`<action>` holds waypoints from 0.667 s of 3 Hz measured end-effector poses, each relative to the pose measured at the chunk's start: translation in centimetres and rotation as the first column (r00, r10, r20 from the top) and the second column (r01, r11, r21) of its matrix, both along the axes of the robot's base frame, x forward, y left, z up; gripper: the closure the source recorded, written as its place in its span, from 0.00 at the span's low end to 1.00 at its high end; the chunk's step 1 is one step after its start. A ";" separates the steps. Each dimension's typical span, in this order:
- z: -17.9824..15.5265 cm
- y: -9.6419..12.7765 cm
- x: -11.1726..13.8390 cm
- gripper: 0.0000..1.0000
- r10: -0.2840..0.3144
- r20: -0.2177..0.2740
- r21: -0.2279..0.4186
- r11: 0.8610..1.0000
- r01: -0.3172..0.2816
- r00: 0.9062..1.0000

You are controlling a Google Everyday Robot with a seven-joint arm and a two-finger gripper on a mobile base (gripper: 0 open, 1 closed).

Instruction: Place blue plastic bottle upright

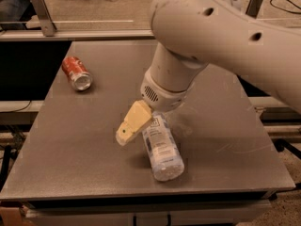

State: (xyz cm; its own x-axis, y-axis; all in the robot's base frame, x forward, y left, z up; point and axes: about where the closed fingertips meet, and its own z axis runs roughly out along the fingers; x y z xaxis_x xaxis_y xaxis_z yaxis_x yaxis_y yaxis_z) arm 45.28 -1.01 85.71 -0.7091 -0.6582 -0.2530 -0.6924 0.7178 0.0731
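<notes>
The blue plastic bottle [162, 147] lies on its side near the middle front of the grey table [70, 164], with its base pointing toward the front edge. Its label faces up. Its cap end is hidden behind my gripper [129, 128], whose cream-coloured end sits low over the bottle's neck, just left of the body. The large white arm comes in from the upper right and covers the space above the bottle.
A red soda can [76, 73] lies on its side at the back left of the table. A metal rail [70, 32] runs along behind the table. The table's front edge is close to the bottle's base.
</notes>
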 end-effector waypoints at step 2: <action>-2.2 1.0 -0.6 0.41 -0.154 -0.027 0.009 0.988 0.154 0.988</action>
